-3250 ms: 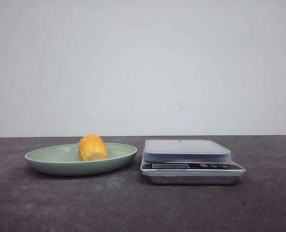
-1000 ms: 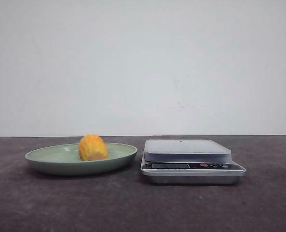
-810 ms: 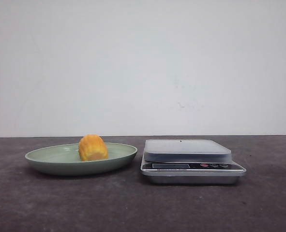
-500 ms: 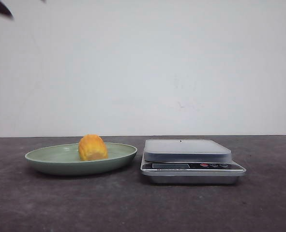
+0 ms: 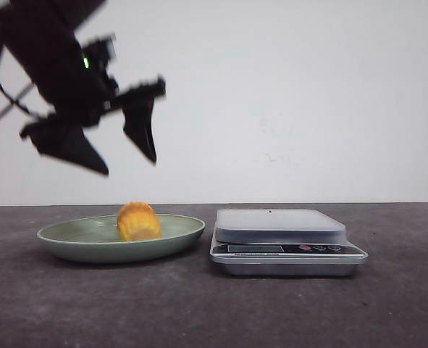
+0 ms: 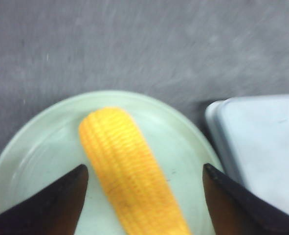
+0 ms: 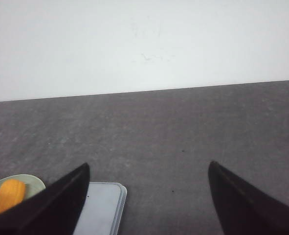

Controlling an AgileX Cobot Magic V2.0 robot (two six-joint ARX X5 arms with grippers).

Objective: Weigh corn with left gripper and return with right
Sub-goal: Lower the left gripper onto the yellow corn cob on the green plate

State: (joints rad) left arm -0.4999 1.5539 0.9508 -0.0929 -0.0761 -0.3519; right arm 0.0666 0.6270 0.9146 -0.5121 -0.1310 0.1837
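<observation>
- Grey, matte table surface [image 5: 199, 312] spans the full width of the front view, finely speckled and slightly mottled; it meets a plain white wall [image 5: 286, 94] along a straight horizontal line behind the objects.
- Wall finish is even, with a few faint scuff marks right of centre.
- Pale green shallow plate [image 5: 69, 243] sits on the table, left of centre.
- Corn [image 5: 138, 221] lies on its side inside the plate, touching the plate floor; it is yellow-orange with visible kernel rows. The left wrist view shows it [image 6: 129, 171] lying diagonally across the plate [image 6: 32, 142].
- Kitchen scale [image 5: 286, 243] stands just beside the plate on its right, apart from it; it has a pale flat weighing platform above a silver body with a display strip and small buttons. Display reading cannot be made out.
- Left gripper [image 5: 127, 156] hangs in the air above the plate and corn, well clear of both; image is motion-blurred. Its jaws stand wide apart, holding nothing, and a green light shows on its body.
- Right gripper [image 7: 146, 196] appears in its own wrist view only, jaws spread wide over the table with nothing between them; scale [image 7: 102, 208] and corn [image 7: 6, 196] show near one finger.
</observation>
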